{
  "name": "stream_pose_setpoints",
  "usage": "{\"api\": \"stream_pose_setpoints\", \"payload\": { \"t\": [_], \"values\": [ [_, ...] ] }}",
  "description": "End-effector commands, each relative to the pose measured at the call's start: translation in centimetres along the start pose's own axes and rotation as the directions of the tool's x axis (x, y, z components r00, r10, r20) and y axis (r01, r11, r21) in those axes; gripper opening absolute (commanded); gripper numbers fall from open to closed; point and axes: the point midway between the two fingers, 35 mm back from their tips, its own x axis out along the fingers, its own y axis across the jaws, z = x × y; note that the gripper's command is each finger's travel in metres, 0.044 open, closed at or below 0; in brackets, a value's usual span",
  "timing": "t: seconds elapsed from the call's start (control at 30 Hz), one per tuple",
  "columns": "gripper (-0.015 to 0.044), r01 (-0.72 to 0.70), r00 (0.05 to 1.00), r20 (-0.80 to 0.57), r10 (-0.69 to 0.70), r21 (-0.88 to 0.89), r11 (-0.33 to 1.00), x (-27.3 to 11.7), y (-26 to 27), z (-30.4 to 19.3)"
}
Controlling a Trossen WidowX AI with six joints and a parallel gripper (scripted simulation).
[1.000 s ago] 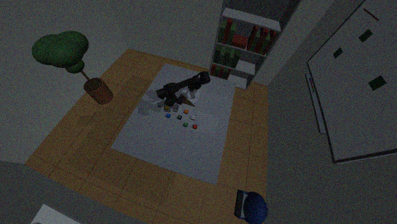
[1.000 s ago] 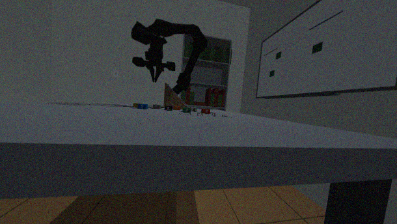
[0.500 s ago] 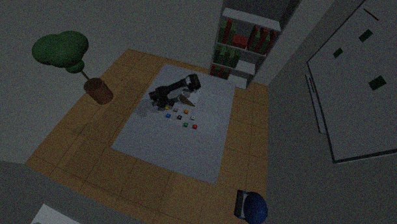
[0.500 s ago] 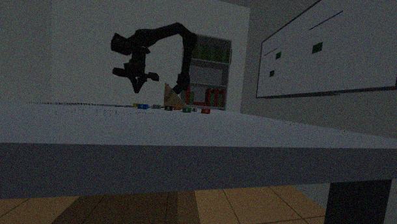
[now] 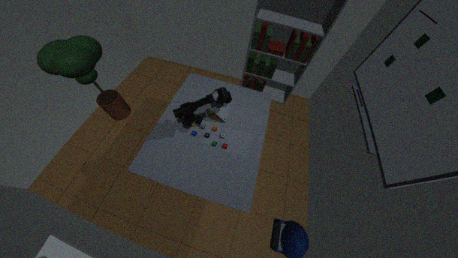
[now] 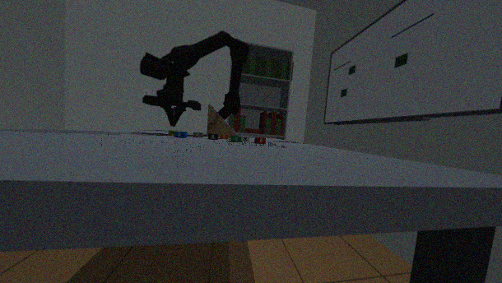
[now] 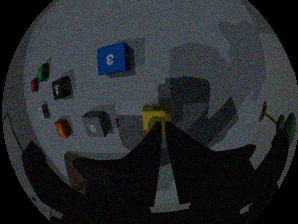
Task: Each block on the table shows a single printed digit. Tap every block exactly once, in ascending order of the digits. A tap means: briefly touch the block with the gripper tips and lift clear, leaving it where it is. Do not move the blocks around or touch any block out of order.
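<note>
My gripper (image 6: pixel 174 124) (image 7: pixel 162 125) is shut and empty, its tips a little above the yellow block (image 6: pixel 170 132) (image 7: pixel 151 112), whose digit is hidden. The blue block (image 5: pixel 194 133) (image 6: pixel 180 134) (image 7: pixel 113 60) shows a 3. The grey block (image 5: pixel 202 127) (image 6: pixel 197 135) (image 7: pixel 94 125) seems to show a 0. The black block (image 5: pixel 206 135) (image 7: pixel 62 89), orange block (image 5: pixel 215 128) (image 7: pixel 62 128), white block (image 5: pixel 222 136) (image 7: pixel 44 111), green block (image 5: pixel 214 144) (image 7: pixel 43 72) and red block (image 5: pixel 224 146) (image 7: pixel 34 85) lie further off; their digits are too unclear to read.
A brown wedge (image 5: pixel 215 115) (image 6: pixel 216 123) stands near the arm's base, behind the orange block. A bookshelf (image 5: pixel 278 19) and a potted plant (image 5: pixel 113 105) are beyond the table. The arm's shadow falls around the yellow block.
</note>
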Motion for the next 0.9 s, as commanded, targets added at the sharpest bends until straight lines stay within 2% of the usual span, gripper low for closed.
{"api": "stream_pose_setpoints", "payload": {
  "t": [0.0,0.47,0.57,0.73,0.87],
  "values": [
    [0.002,-0.009,1.0,-0.003,0.009,0.006,1.0,0.9,0.2,-0.1],
    [0.002,-0.01,1.0,-0.003,0.01,0.005,1.0,2.1,0.2,-0.2],
    [0.002,-0.008,1.0,-0.003,0.008,0.005,1.0,-0.6,0.1,-0.1],
    [0.002,-0.008,1.0,-0.003,0.008,0.006,1.0,-1.3,0.1,-0.1],
    [0.002,-0.005,1.0,-0.003,0.006,0.007,1.0,-7.7,-0.1,0.0]
  ]
}}
